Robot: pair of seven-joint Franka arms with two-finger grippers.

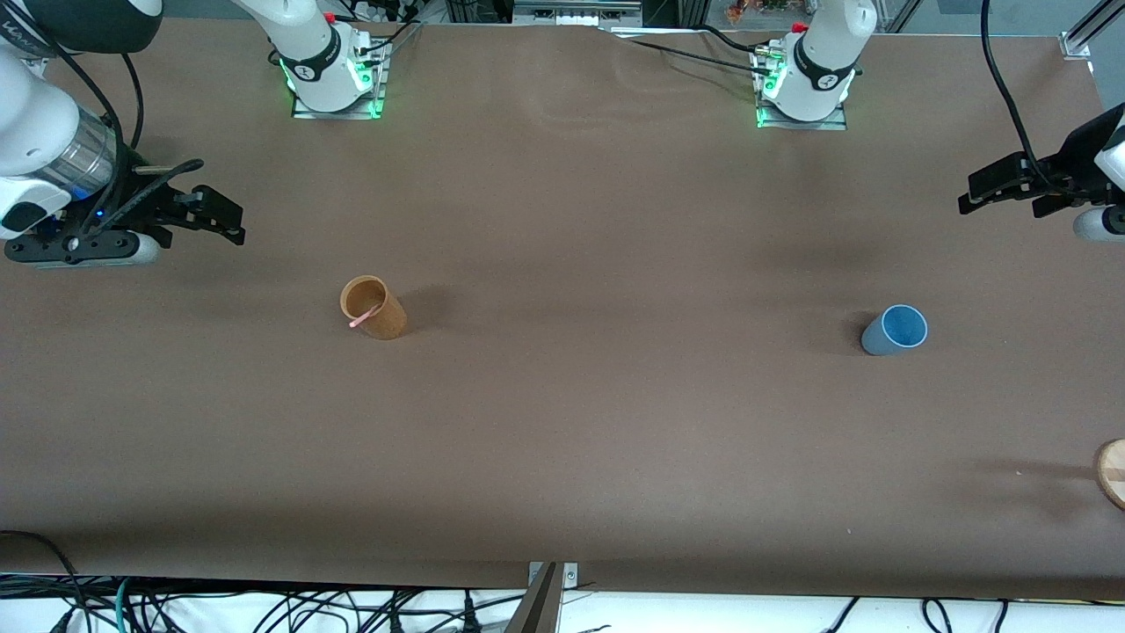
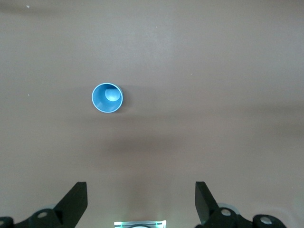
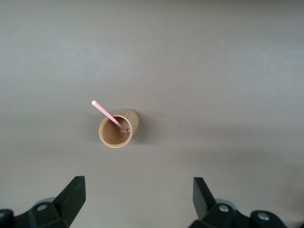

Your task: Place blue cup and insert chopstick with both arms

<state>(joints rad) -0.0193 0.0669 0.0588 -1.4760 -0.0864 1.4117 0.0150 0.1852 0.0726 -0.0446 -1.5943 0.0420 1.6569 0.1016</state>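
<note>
The blue cup (image 1: 895,331) stands upright and empty on the brown table toward the left arm's end; it also shows in the left wrist view (image 2: 107,98). The pink chopstick (image 1: 364,316) leans inside the orange-brown cup (image 1: 374,308) toward the right arm's end, its tip sticking over the rim; both show in the right wrist view, chopstick (image 3: 107,114) and cup (image 3: 118,128). My left gripper (image 1: 1002,192) is open and empty, up in the air at the table's edge at its own end. My right gripper (image 1: 215,215) is open and empty, up over the table at its own end.
A round wooden disc (image 1: 1113,472) pokes in at the table's edge at the left arm's end, nearer the front camera than the blue cup. The arm bases (image 1: 330,75) (image 1: 804,83) stand along the table's back edge. Cables hang below the front edge.
</note>
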